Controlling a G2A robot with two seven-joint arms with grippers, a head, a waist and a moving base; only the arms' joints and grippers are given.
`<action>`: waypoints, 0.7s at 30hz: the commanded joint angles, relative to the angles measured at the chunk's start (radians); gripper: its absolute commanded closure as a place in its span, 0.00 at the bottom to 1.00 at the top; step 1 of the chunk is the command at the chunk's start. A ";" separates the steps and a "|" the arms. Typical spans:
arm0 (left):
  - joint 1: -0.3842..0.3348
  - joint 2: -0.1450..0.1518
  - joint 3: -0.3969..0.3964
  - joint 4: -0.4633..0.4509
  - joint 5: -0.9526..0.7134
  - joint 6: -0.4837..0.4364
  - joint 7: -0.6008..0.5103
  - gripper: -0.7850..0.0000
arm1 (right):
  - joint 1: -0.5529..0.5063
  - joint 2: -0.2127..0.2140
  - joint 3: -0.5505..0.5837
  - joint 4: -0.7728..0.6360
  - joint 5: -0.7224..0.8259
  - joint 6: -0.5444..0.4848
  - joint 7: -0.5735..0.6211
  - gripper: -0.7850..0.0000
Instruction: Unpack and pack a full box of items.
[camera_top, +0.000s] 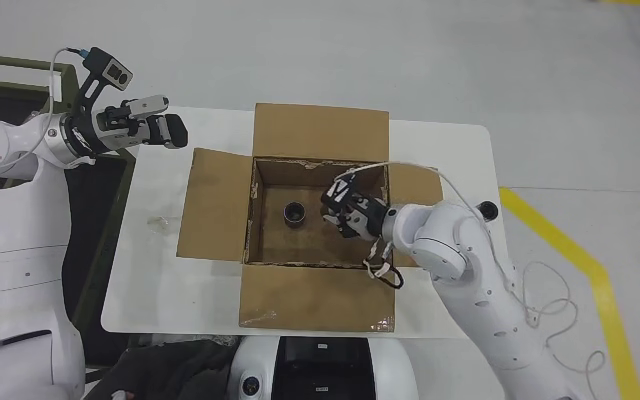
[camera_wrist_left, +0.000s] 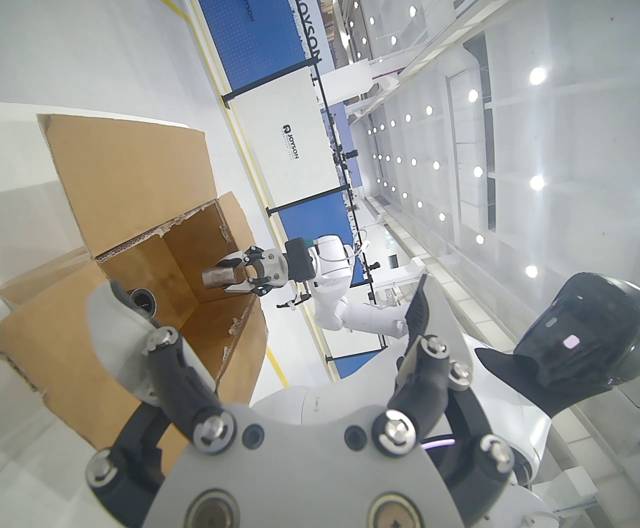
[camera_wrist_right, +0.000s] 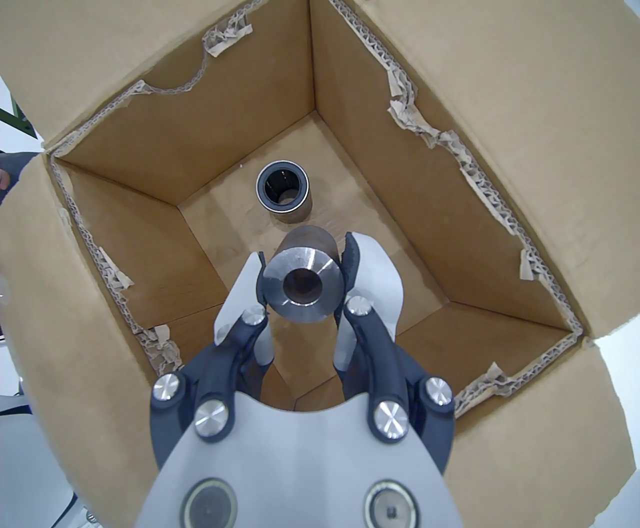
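Right gripper (camera_wrist_right: 305, 280) clenches a grey hollow steel cylinder (camera_wrist_right: 302, 287) mid-frame over the open brown cardboard box (camera_wrist_right: 150, 75), where a black-rimmed metal sleeve (camera_wrist_right: 283, 192) stands. Left gripper (camera_top: 172, 130), upper left, hangs released. Probably unpacking; next, carry it out of the box to the table.

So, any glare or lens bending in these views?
Left wrist view: ceiling lights flare, straight lines curve toward the edges. Right wrist view: box walls bow outward, the held cylinder shines softly. Top view: even light, box interior shaded.
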 joint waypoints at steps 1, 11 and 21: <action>0.000 0.000 0.000 0.000 0.000 0.000 0.000 0.00 | -0.015 0.005 0.013 -0.027 -0.013 0.014 0.012 1.00; 0.000 0.000 0.000 0.000 0.000 0.000 0.000 0.00 | -0.163 0.040 0.169 -0.248 0.006 0.042 0.059 1.00; 0.000 0.000 0.000 0.000 0.000 0.000 0.000 0.00 | -0.287 0.066 0.344 -0.306 0.088 0.064 0.010 1.00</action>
